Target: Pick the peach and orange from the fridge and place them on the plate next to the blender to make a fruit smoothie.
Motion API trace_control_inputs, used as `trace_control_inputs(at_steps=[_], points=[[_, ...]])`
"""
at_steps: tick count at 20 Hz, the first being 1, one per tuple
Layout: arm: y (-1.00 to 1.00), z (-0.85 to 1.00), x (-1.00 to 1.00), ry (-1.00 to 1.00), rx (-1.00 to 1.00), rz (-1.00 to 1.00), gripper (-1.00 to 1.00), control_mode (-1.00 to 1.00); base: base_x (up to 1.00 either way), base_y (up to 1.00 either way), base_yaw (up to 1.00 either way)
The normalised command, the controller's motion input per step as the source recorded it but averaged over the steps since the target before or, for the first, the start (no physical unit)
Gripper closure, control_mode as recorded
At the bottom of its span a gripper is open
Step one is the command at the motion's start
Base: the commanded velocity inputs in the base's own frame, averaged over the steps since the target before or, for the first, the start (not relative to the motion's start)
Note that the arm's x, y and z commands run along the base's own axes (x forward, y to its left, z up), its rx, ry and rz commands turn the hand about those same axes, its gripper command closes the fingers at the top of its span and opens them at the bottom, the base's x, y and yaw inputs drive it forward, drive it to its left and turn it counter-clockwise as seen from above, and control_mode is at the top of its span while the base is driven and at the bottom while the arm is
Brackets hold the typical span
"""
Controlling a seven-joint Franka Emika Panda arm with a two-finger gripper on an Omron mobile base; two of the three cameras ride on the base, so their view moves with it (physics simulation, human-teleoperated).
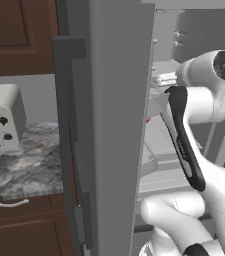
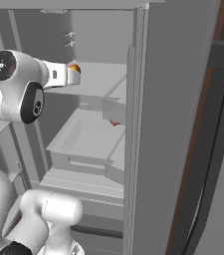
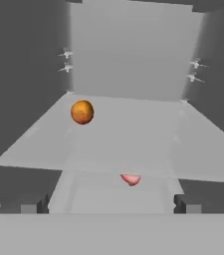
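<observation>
Fridge (image 2: 183,124) open; orange (image 3: 82,112) on upper shelf (image 3: 133,144), peach (image 3: 130,179) partly hidden below. Gripper state: open.

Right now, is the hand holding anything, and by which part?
Nothing is held. The orange sits alone on the fridge shelf, ahead of the hand.

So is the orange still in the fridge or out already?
In. The orange sits on a pale shelf inside the open fridge, untouched.

Orange (image 3: 82,112) on fridge shelf (image 3: 133,134), peach (image 3: 130,179) below
</observation>
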Motion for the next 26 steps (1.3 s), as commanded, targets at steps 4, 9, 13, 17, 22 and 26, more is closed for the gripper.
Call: trace_control_inputs(at_steps=[4, 9, 13, 17, 22, 26], points=[[0.16, 0.0, 0.71, 0.15, 0.05, -0.01, -1.0, -1.0, 0.0, 0.0, 0.0], [-0.03, 0.0, 0.54, 0.25, 0.11, 0.02, -1.0, -1.0, 0.0, 0.0, 0.0], [0.0, -0.24, 0.29, 0.02, 0.05, 0.0, -1.0, -1.0, 0.0, 0.0, 0.0], [0.07, -0.3, 0.59, 0.01, 0.04, 0.0, -1.0, -1.0, 0.0, 0.0, 0.0], [0.25, -0.05, 0.67, 0.06, 0.0, 0.0, -1.0, -1.0, 0.0, 0.0, 0.0], [0.31, -0.17, 0.71, 0.03, 0.01, 0.0, -1.0, -1.0, 0.0, 0.0, 0.0]])
